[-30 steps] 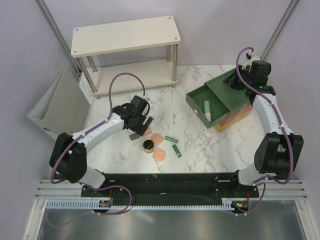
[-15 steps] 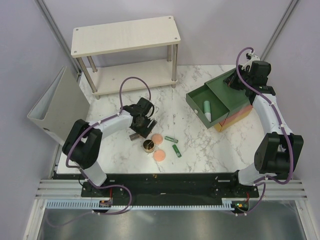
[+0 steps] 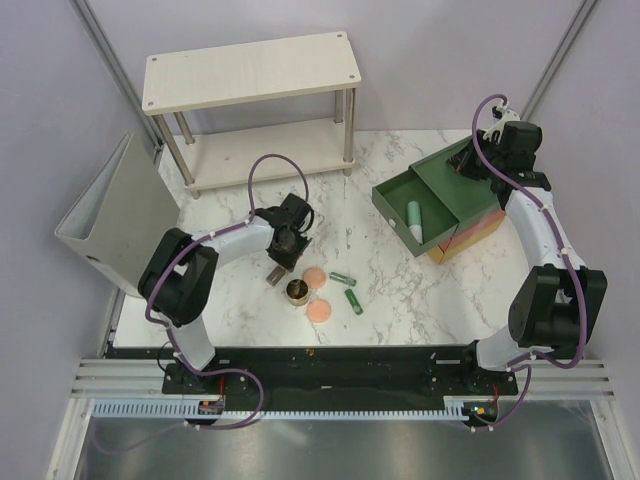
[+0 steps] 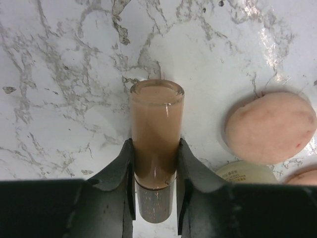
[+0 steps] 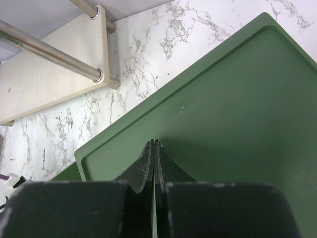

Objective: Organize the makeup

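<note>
While right pincer rests fully closed over green drawer box, left pincer clamps peach-and-grey tube.

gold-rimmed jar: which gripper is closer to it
Left. The left gripper grips a peach tube right beside the jar; the right gripper is far off, shut above the green box.

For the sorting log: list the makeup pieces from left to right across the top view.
Grey-orange tube → dark gold-rimmed jar → upper peach disc → upper dark green tube → mint-green tube. The lower peach disc and lower dark green tube sit just below their twins, so they are left out.
</note>
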Controlling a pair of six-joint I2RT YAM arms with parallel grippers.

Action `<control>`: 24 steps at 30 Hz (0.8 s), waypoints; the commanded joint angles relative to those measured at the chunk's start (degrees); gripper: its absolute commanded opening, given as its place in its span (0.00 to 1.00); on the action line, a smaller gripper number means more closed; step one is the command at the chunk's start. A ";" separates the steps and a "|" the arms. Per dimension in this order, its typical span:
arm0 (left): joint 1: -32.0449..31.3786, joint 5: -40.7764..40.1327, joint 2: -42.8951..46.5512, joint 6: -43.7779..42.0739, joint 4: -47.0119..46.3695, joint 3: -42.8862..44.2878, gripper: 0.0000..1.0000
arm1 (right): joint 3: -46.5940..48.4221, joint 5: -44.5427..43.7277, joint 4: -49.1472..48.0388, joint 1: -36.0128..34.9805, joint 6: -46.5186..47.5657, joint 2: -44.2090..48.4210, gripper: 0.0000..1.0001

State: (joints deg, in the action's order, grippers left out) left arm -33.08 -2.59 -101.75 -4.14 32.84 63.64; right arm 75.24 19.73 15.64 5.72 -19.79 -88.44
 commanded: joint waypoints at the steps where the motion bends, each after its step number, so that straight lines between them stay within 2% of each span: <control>1: 0.30 -1.44 0.50 0.53 0.81 3.77 0.02 | -4.75 -2.06 16.44 -0.88 1.86 -4.54 0.00; 6: 0.30 -4.70 5.15 3.26 3.45 8.60 0.02 | -4.84 -2.24 16.44 -0.88 1.95 -4.28 0.00; 9: 0.30 -3.48 8.85 4.31 4.34 15.70 0.02 | -4.84 -2.15 16.44 -0.88 1.86 -4.28 0.00; 14: 0.30 6.44 11.14 10.81 3.64 25.12 0.02 | -4.93 -2.06 16.44 -0.79 1.86 -4.37 0.00; 16: 0.30 13.29 10.79 15.37 2.24 28.81 0.02 | -5.10 -1.88 16.44 -0.88 1.77 -4.37 0.00; 20: 0.47 24.81 10.44 27.32 -7.94 28.92 0.02 | -5.28 -1.97 16.27 -0.88 1.77 -4.28 0.00; 24: 0.47 34.56 8.34 46.44 -27.33 25.58 0.02 | -5.54 -1.97 16.27 -0.88 1.86 -4.19 0.00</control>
State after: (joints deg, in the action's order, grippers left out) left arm -32.80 18.41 -91.55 21.06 24.53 91.42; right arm 74.98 19.68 15.40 5.67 -19.79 -88.31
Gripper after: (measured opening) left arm 0.393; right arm 0.006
